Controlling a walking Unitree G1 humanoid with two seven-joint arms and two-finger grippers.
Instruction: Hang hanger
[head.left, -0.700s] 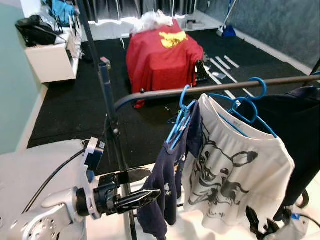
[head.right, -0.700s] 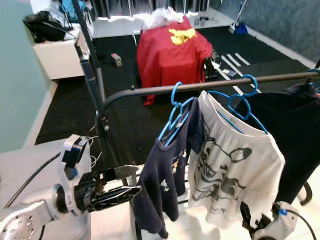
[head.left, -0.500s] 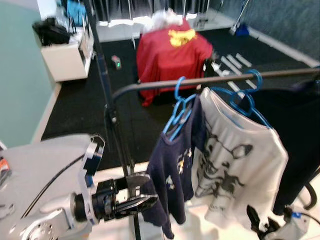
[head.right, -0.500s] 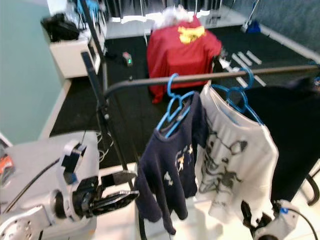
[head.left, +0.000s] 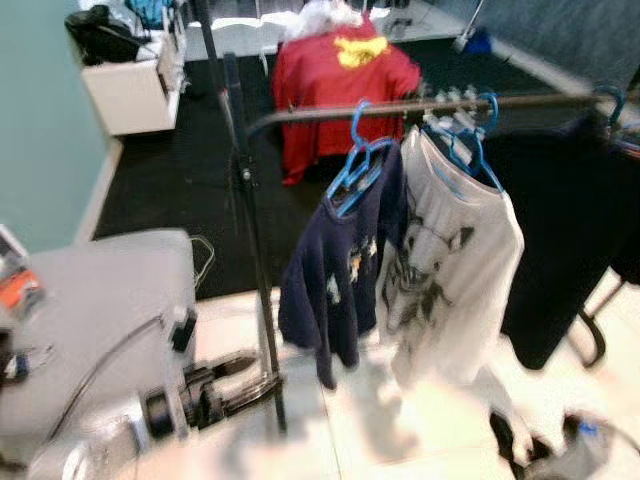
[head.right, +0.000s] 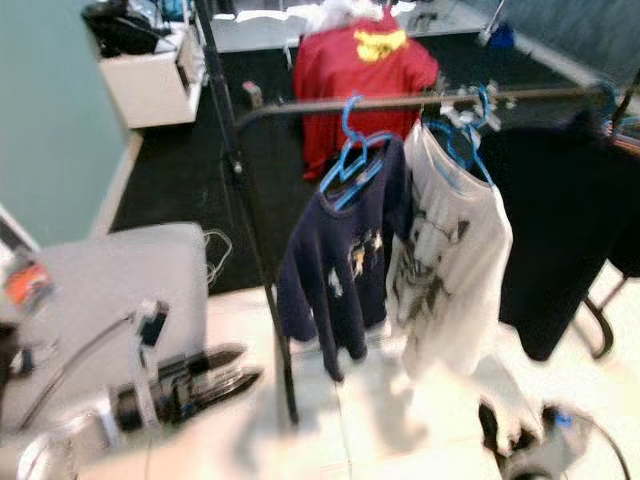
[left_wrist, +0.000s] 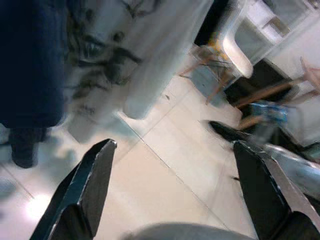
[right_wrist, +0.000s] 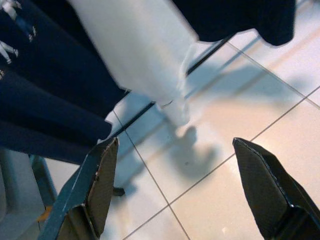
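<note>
A blue hanger (head.left: 356, 168) carrying a navy shirt (head.left: 335, 270) hangs on the dark rail (head.left: 430, 103) of a clothes rack. Beside it, a white printed shirt (head.left: 450, 265) hangs on another blue hanger, then a black garment (head.left: 560, 220). My left gripper (head.left: 248, 383) is low down by the rack's upright pole (head.left: 255, 260), below and left of the navy shirt, apart from it. Its fingers (left_wrist: 90, 185) are open with only floor tiles between them. My right gripper (head.left: 512, 440) hangs low under the white shirt, fingers (right_wrist: 100, 185) open and empty.
A grey surface (head.left: 100, 300) lies at my left. Behind the rack, a black carpet holds a red-draped object (head.left: 345, 70) and a white shelf unit (head.left: 130, 90). Pale floor tiles (head.left: 400, 420) lie under the clothes. The views are blurred.
The whole picture has pulled back and blurred, so the camera moved. My left gripper now sits lower and further from the navy shirt's hem than before.
</note>
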